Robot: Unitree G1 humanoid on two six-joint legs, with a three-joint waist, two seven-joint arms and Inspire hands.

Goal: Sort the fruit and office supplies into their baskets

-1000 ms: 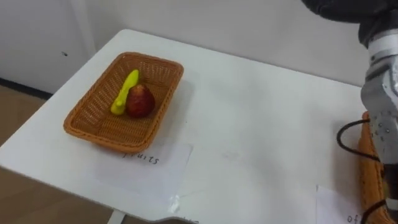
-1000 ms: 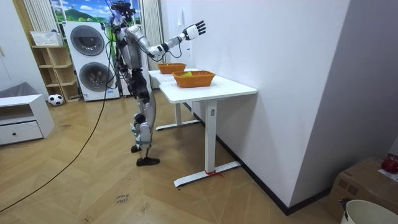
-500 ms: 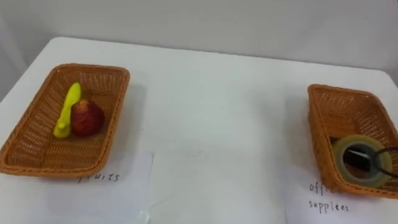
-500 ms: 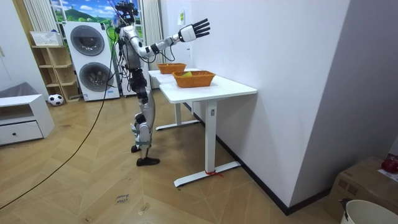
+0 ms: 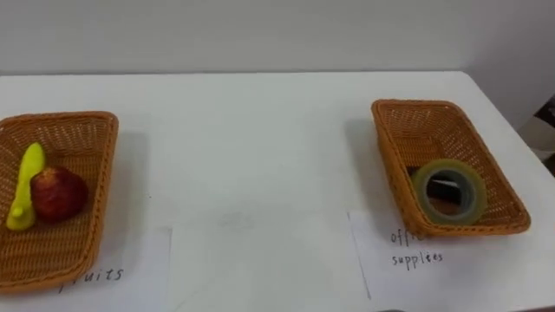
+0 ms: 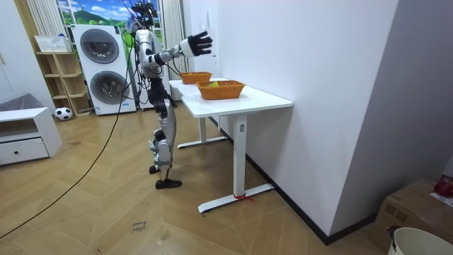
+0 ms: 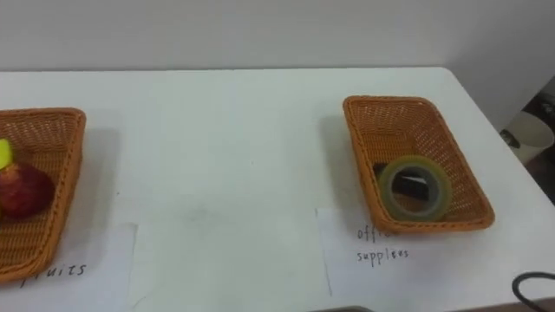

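Note:
Two wicker baskets stand on a white table point(image 5: 251, 156). The fruit basket point(image 5: 97, 130) at the left holds a yellow banana point(image 5: 24, 186) and a red apple point(image 5: 58, 192) side by side. The office supplies basket point(image 5: 390, 152) at the right holds a roll of clear tape point(image 5: 448, 192) lying over a small dark thing. In the room view I stand at the table's end, and my right hand point(image 6: 194, 44) is raised in the air at about shoulder height, open with fingers spread and holding nothing.
Paper labels lie in front of each basket, one by the fruit basket point(image 5: 113, 276) and one by the supplies basket point(image 5: 416, 251). A wall runs behind the table's far edge. Washing machines point(image 6: 99, 71) and a shelf stand behind me.
The eye view has swung to the right, so both baskets now sit further left in it. My raised right hand has come back toward my body and dropped a little.

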